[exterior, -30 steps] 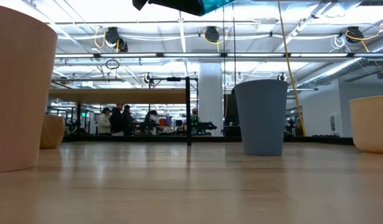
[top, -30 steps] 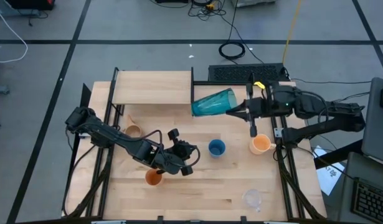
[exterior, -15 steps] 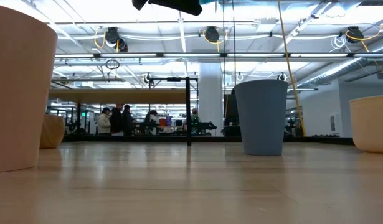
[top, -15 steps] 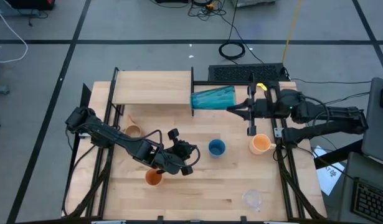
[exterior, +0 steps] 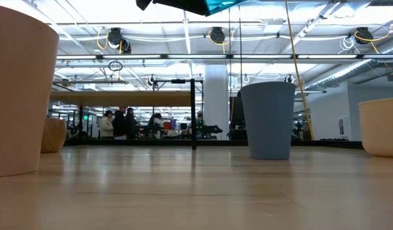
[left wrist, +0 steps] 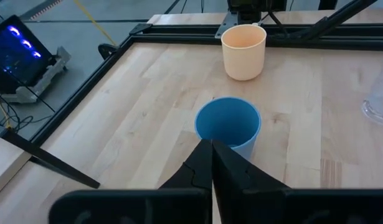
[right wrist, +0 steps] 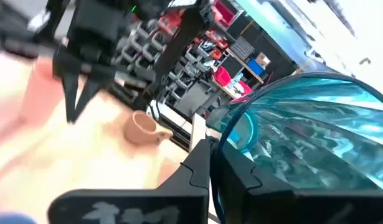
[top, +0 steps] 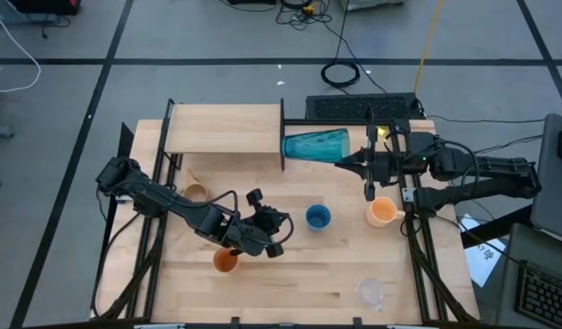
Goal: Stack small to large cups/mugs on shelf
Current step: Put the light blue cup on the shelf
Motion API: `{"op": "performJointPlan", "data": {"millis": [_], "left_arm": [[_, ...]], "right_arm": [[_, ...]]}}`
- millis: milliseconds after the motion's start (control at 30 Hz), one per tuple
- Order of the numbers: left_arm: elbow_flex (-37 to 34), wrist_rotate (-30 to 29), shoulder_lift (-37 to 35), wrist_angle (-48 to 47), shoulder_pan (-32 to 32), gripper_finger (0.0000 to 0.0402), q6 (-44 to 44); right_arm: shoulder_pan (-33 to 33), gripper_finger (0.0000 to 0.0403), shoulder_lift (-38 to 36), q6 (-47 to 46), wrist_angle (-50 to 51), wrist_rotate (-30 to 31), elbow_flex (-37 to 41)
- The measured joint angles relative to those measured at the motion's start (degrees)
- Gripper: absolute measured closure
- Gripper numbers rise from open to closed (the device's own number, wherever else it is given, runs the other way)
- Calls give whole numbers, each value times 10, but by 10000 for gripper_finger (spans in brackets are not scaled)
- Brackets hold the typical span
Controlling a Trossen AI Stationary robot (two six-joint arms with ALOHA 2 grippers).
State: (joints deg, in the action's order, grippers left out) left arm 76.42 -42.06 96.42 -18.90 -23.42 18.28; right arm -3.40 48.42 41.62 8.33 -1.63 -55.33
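Right pincer (top: pixel 352 160), clamped on teal tumbler (top: pixel 315 145), had swung it level toward shelf (top: pixel 224 128); not yet placed; left pincer (top: pixel 273 239) clenched empty over counter (top: pixel 299 274)

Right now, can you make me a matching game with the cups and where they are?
Things:
1. teal tumbler
2. blue cup
3. tan mug
4. peach cup

Places:
A. standing in the middle of the table
B. lying sideways in the right gripper, at the shelf's right end
C. on the table just below the right gripper
D. on the table's left part, in front of the shelf

Pairs: 1-B, 2-A, 3-D, 4-C
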Motion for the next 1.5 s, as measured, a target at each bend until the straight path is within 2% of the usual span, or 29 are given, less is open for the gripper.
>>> {"op": "performJointPlan", "data": {"millis": [233, 400, 600, 767, 933, 1033, 1167, 1267, 1400, 1433, 1500], "left_arm": [[0, 0, 0, 0, 0, 382, 0], [0, 0, 0, 0, 0, 390, 0], [0, -11, 0, 0, 0, 399, -1], [0, -56, 0, 29, 1, 374, -16], [0, -111, -8, 82, 1, 308, -103], [1, -150, -16, 115, 4, 249, -170], [1, -200, -17, 137, 4, 165, -301], [1, -202, -17, 148, 4, 117, -358], [1, -201, -16, 193, 10, 71, -382], [1, -195, -18, 199, 12, 60, -385], [1, -148, -26, 199, 16, 37, -403]], "right_arm": [[1, 400, 0, 83, 21, -2, 0], [1, 399, 0, 151, 42, -2, 0], [1, 399, 0, 192, 54, -2, 0], [1, 399, 0, 171, 55, -2, 0], [2, 399, -3, 117, 59, -2, 0], [9, 399, -5, 110, 70, -1, 0], [29, 399, -8, 65, 66, -2, 0], [40, 399, -10, 14, 65, 1, -1], [47, 399, -10, -44, 65, 3, 0], [47, 399, -10, -55, 65, 3, -1], [47, 399, -10, -76, 65, 3, -1]]}}
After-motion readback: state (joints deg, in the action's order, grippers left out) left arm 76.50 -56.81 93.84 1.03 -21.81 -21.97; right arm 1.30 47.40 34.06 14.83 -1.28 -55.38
